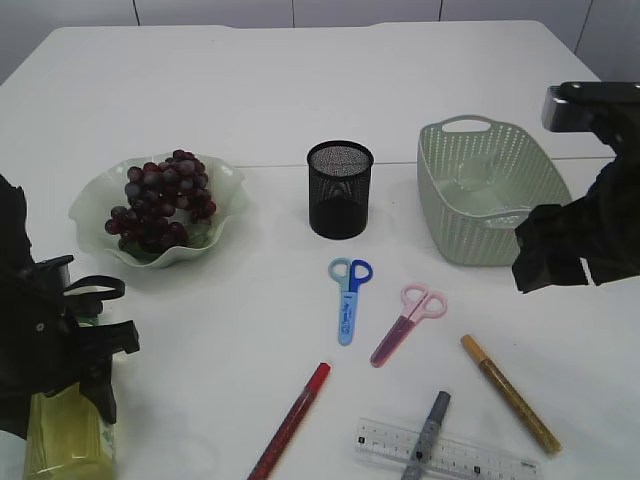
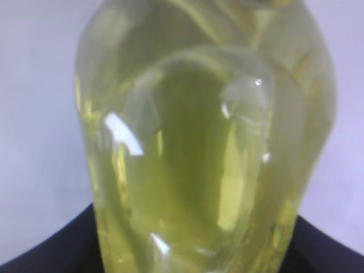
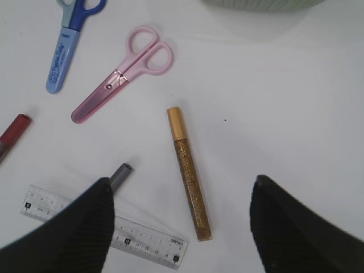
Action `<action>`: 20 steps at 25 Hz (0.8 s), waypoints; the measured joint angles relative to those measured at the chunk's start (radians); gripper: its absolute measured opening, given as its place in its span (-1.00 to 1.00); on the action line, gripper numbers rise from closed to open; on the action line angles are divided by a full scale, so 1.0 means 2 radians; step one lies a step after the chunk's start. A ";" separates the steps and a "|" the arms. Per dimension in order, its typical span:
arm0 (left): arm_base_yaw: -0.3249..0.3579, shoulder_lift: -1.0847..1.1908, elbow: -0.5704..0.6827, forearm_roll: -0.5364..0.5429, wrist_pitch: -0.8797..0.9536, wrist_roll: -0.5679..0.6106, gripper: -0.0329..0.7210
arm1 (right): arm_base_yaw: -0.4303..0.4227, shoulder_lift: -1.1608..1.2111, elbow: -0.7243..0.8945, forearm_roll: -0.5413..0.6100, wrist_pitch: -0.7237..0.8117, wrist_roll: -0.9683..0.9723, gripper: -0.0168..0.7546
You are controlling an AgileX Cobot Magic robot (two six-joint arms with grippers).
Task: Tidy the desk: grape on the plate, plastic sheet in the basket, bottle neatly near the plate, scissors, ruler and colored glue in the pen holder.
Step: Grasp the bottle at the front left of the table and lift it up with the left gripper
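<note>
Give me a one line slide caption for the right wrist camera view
Open right gripper above gold glitter glue, with pink scissors, blue scissors and clear ruler nearby.

Exterior slants down; wrists close, right sharing pink scissors point(image 3: 126, 70).

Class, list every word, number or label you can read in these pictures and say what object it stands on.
Blue scissors: cursive print on the sheath, too blurred to read.
Clear ruler: a small word at its right end and scale numbers, too small to read.
Gold glue pen: no readable label.
Nothing else carries readable text.
</note>
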 joint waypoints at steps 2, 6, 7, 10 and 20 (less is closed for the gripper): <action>0.000 0.000 0.000 0.021 0.000 0.000 0.26 | 0.000 0.001 0.000 0.000 0.000 0.000 0.45; 0.000 -0.001 0.000 0.043 0.013 0.010 0.26 | 0.000 0.003 0.000 0.000 -0.001 0.000 0.46; 0.000 -0.001 0.000 0.045 0.016 0.026 0.26 | 0.000 0.003 0.000 0.000 -0.001 0.000 0.46; 0.000 -0.007 0.000 0.059 0.026 0.104 0.25 | 0.000 0.003 0.000 0.000 -0.001 0.000 0.46; 0.001 -0.135 0.007 0.118 0.046 0.231 0.25 | 0.000 0.003 0.000 0.000 -0.001 0.000 0.46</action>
